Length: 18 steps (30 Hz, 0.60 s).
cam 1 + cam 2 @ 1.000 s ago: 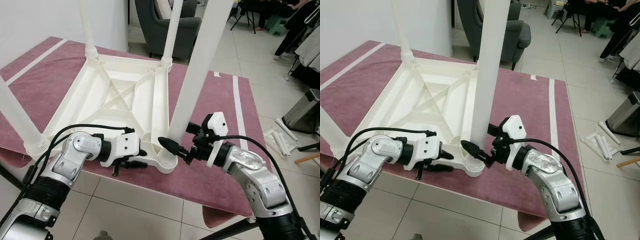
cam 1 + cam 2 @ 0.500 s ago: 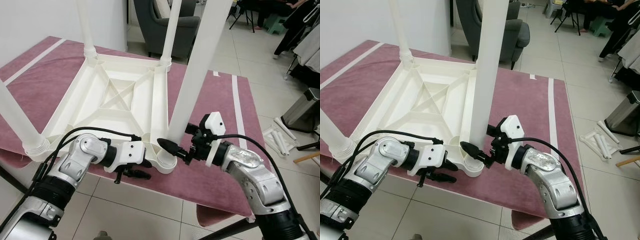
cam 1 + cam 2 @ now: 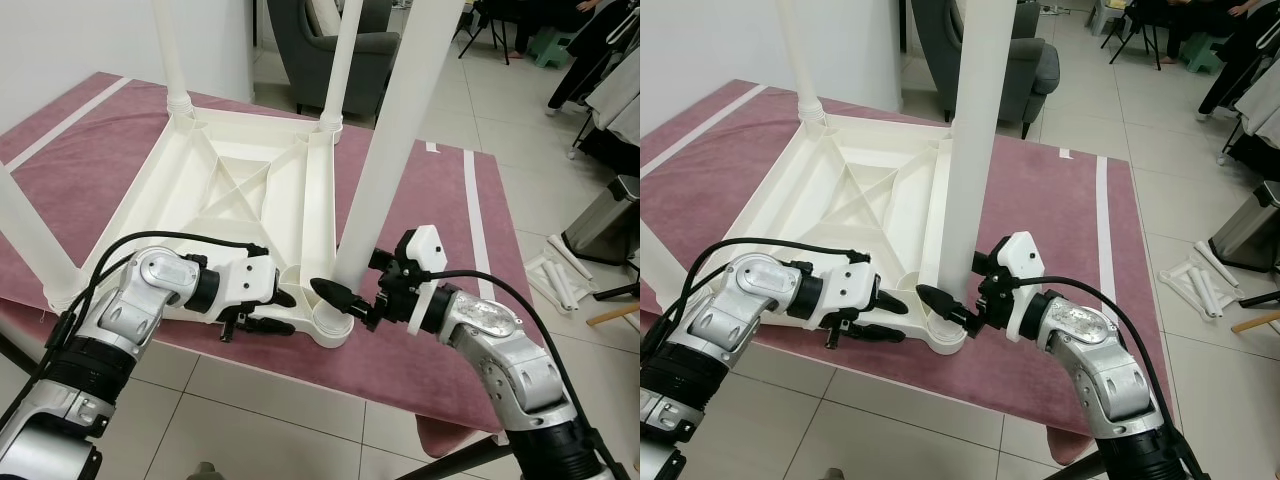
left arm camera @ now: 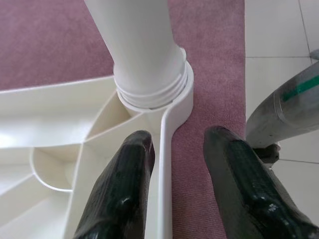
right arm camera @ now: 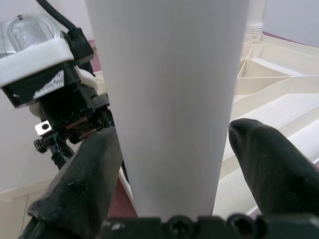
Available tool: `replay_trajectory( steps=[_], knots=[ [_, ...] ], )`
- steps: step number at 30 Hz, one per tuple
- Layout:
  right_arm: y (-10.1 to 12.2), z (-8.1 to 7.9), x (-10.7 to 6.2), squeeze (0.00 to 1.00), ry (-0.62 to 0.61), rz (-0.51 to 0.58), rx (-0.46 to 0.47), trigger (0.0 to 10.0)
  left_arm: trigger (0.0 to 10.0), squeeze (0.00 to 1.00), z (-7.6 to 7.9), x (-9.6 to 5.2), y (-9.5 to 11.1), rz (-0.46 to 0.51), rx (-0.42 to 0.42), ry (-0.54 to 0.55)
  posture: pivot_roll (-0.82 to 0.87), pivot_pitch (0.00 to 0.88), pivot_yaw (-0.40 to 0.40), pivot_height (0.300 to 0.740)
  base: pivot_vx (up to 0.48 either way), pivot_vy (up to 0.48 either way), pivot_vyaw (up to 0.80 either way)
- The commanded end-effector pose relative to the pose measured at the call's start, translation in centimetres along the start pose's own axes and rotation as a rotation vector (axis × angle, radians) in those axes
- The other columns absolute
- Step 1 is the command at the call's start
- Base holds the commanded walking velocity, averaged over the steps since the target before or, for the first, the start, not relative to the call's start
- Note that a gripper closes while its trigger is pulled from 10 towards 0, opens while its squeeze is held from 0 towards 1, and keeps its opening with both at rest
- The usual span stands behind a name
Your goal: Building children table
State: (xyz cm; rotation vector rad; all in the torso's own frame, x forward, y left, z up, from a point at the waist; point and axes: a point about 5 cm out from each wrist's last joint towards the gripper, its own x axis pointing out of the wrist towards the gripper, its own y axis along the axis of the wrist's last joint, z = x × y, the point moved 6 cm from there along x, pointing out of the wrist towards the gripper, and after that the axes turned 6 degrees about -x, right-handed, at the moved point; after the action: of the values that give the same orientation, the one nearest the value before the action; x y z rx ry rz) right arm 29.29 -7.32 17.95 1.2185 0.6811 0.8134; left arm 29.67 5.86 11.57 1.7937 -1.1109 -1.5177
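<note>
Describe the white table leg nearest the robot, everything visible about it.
The table leg is a plain white tube, plastic by its look, standing upright but leaning a little. Its foot sits in the round corner socket of the upside-down white tabletop, with ribbed thread rings showing just above the socket rim. The right gripper straddles it low down, a black finger on each side. The left gripper straddles the tabletop's edge beside the socket.

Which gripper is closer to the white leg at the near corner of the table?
Right. The right gripper has its fingers on both sides of the leg, low on the shaft. The left gripper straddles the frame rim beside the socket.
</note>
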Motion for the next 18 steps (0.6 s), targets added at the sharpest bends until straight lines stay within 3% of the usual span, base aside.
replay_trajectory(
  steps=[1, 4, 12, 13, 15, 16, 17, 18],
  knots=[
    [-0.1, 0.2, 0.0, 0.00, -0.006, -0.005, -0.010, 10.0, 10.0, 0.00, -1.5, 0.3, -0.1, -0.007, 0.004, 0.111, 0.13, 0.000, -0.047, 0.740, 0.000, 0.000, 0.00],
    [0.0, 0.3, 0.0, 0.00, -0.010, -0.004, -0.012, 10.0, 10.0, 0.00, -2.7, 1.0, -0.7, -0.019, -0.025, 0.175, 0.13, 0.000, -0.045, 0.740, 0.000, 0.000, 0.00],
    [-0.1, 0.2, 0.1, 0.00, -0.015, -0.003, -0.008, 10.0, 10.0, 0.00, -3.8, 1.4, -0.8, -0.022, -0.040, 0.222, 0.13, 0.000, -0.039, 0.740, 0.000, 0.000, 0.00],
    [-0.1, 0.2, 0.1, 0.00, -0.016, -0.003, -0.007, 10.0, 9.0, 0.00, -3.7, 1.4, -1.0, -0.028, -0.040, 0.219, 0.13, 0.000, -0.039, 0.740, 0.000, 0.000, 0.00],
    [-0.2, 0.2, 0.1, 0.00, -0.018, -0.003, -0.006, 10.0, 4.7, 0.00, -3.5, 1.5, -1.4, -0.042, -0.033, 0.210, 0.13, 0.000, -0.038, 0.740, 0.000, 0.000, 0.00],
    [-0.2, 0.2, 0.1, 0.00, -0.018, -0.003, -0.006, 10.0, 4.7, 0.00, -3.5, 1.5, -1.4, -0.042, -0.033, 0.210, 0.13, 0.000, -0.038, 0.740, 0.000, 0.000, 0.00],
    [-0.2, 0.2, 0.1, 0.00, -0.018, -0.003, -0.005, 10.0, 3.5, 0.00, -3.5, 1.6, -1.6, -0.047, -0.030, 0.208, 0.13, 0.000, -0.039, 0.740, 0.000, 0.000, 0.00],
    [-0.2, 0.2, 0.1, 0.00, -0.018, -0.003, -0.005, 10.0, 3.5, 0.00, -3.5, 1.6, -1.6, -0.047, -0.030, 0.208, 0.13, 0.000, -0.039, 0.740, 0.000, 0.000, 0.00]
  ],
)
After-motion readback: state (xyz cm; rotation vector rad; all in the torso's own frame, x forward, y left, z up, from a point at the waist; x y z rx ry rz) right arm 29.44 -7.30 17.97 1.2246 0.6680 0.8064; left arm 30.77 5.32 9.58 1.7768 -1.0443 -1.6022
